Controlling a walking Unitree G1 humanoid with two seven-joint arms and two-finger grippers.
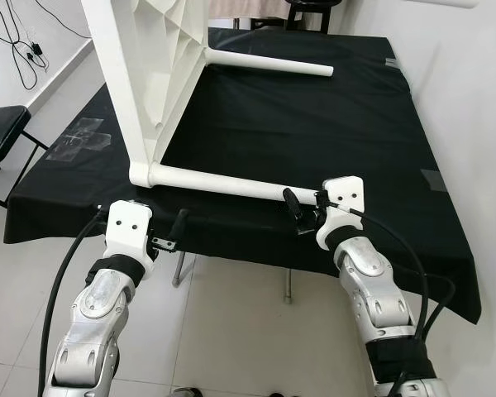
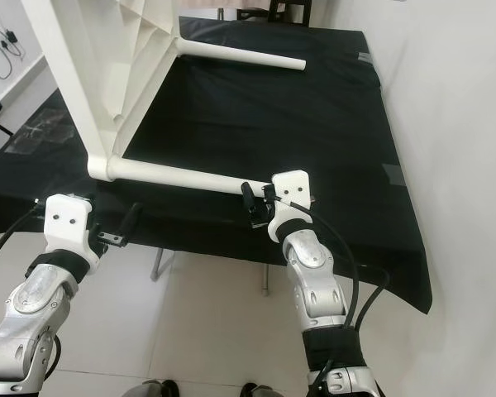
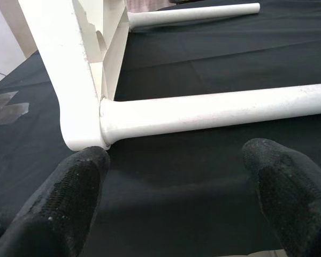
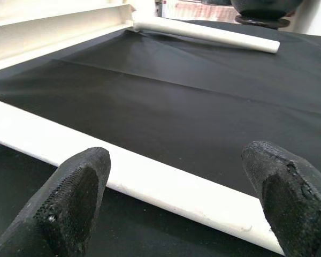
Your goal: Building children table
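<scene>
A white children's table lies on its side on a black-clothed work table (image 1: 314, 132). Its top (image 1: 140, 74) stands on edge at the left, and two round legs point right: a near leg (image 1: 223, 184) and a far leg (image 1: 269, 63). My left gripper (image 1: 170, 234) hovers open at the work table's front edge, just short of the corner where the near leg (image 3: 214, 110) joins the top. My right gripper (image 1: 299, 212) is open at the free end of the near leg (image 4: 150, 179); the leg runs just beyond its fingertips (image 4: 77, 187), which hold nothing.
A black chair (image 1: 0, 132) stands on the left, with cables (image 1: 21, 50) by the wall behind it. A white wall closes the right side. Clear tape (image 1: 83, 136) marks the cloth at the left. Tiled floor and a metal table leg (image 1: 288, 285) lie below.
</scene>
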